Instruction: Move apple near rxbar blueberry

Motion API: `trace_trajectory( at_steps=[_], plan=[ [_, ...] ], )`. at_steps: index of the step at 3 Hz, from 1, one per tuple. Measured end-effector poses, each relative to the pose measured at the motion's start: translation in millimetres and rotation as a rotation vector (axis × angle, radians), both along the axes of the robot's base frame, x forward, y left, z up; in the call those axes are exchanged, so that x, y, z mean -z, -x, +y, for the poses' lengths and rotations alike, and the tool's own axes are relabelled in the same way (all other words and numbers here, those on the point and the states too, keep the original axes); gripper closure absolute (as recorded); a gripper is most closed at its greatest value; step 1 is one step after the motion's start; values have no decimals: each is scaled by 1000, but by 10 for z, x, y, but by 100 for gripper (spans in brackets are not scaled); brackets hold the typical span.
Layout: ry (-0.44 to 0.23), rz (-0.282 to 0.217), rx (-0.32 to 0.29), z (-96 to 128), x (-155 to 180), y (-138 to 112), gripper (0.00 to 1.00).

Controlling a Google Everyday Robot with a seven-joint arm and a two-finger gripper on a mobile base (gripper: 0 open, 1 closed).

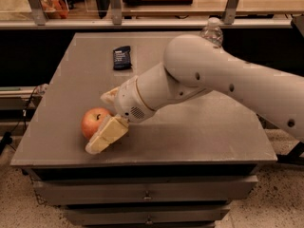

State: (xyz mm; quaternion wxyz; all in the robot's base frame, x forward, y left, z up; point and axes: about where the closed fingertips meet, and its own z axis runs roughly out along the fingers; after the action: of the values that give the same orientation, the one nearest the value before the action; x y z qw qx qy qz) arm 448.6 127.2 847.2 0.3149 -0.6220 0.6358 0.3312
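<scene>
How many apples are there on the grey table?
1. The apple lies near the front left edge of the table, at the gripper. The arm may hide others behind it.

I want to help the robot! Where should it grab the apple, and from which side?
Grip the apple around its wide round middle, coming in from the side where the arm is. The gripper sits open there, one finger in front of the apple and one behind. The stem points up, so the smooth sides are free.

The grey metal table (199,137) is viewed from above its front, fairly near, facing downward; the cream gripper (100,122) is framed lower left.
</scene>
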Motion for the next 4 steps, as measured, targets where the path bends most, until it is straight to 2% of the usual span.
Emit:
trace_trajectory(
  at_steps=[2, 3, 4],
  plan=[
    [7, -41, 19, -61, -167, -148, 64],
    [31, -95, 73, -360, -381, -369, 87],
    [36, -121, 96, -474, -489, -466, 100]
  ],
)
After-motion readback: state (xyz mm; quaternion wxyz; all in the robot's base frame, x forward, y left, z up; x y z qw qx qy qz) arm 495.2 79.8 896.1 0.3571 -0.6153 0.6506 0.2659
